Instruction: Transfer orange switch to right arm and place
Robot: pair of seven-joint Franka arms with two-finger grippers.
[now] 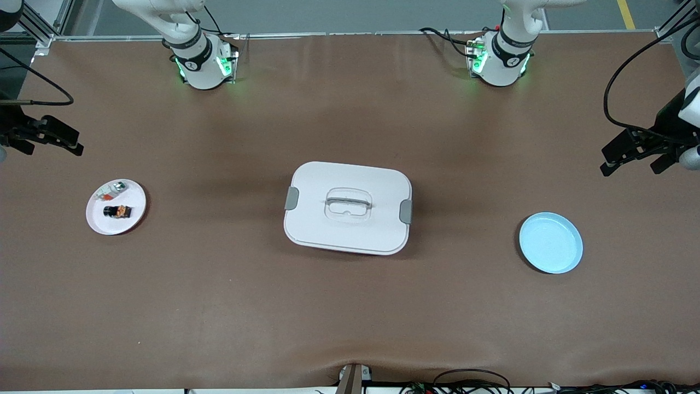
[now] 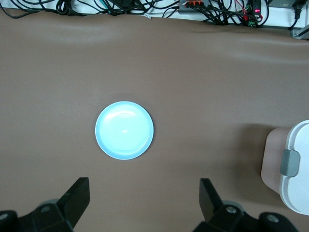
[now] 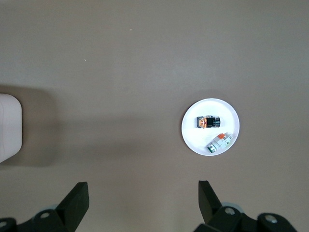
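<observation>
The switch (image 1: 117,210) lies on the white plate (image 1: 136,216) at my right arm's end, untouched. Both hands, left (image 1: 637,156) and right (image 1: 46,141), hang wide and empty, so neither blocks the reach.

A plain matte brown surface (image 1: 219,306) was seen. A tiny black switch with a glowing orange middle (image 1: 117,211) and a small white-grey part with a red-orange bit (image 1: 113,190) were shown on a round white plate (image 1: 136,216). A white lidded box with grey clips (image 1: 348,207) and a pale blue round plate (image 1: 550,243) were also observed.
</observation>
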